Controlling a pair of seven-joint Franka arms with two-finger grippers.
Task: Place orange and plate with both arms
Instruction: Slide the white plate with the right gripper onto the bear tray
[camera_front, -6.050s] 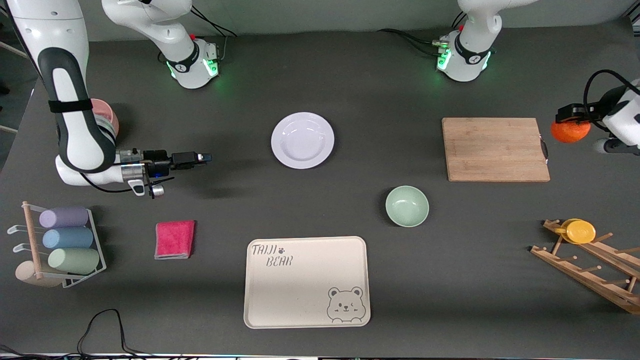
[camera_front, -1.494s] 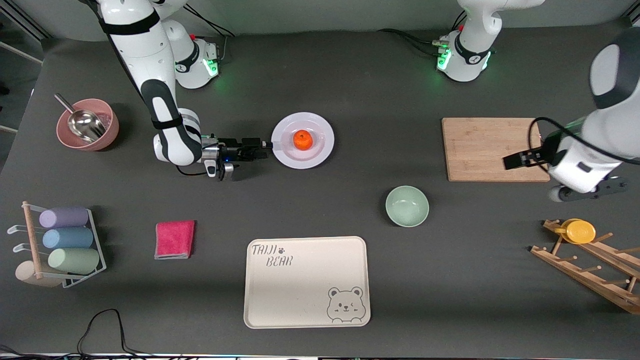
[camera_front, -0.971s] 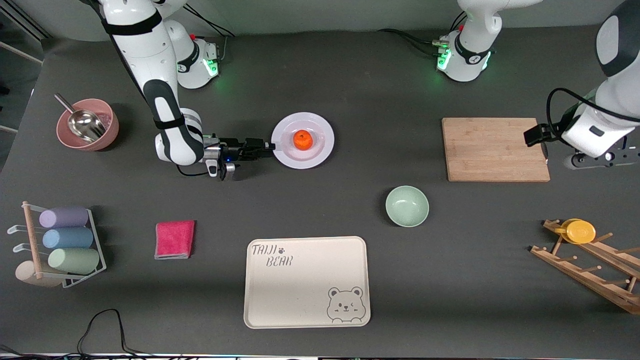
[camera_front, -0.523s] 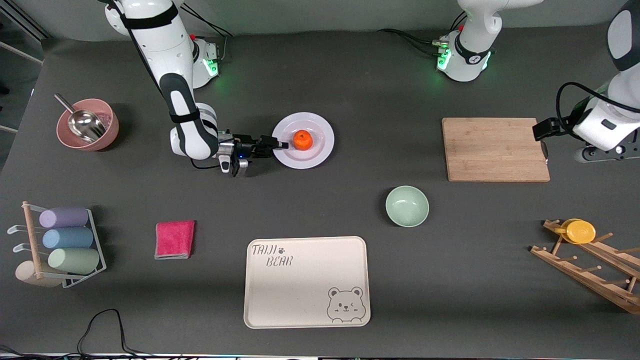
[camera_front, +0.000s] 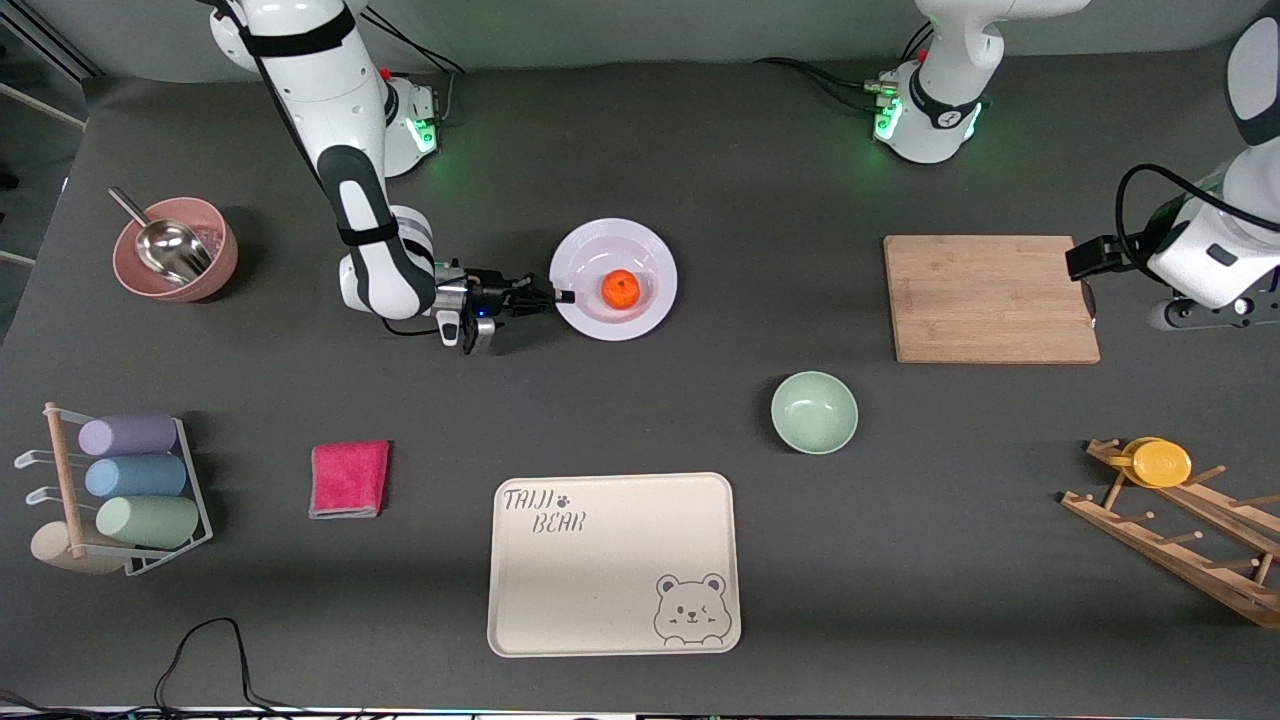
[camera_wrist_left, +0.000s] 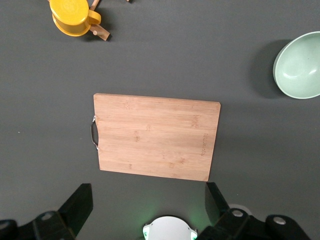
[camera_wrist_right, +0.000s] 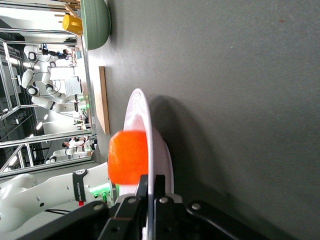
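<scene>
left arm (camera_front: 1215, 262) cropped, wooden rack (camera_front: 1190, 540) cut off

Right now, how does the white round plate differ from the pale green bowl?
The white round plate is shallow and wide, while the pale green bowl is deeper and narrower. The plate carries the small orange fruit; the bowl is empty. The right end effector is shut on the plate's rim, whereas nothing touches the bowl, which lies nearer the front camera. Both are round.
</scene>
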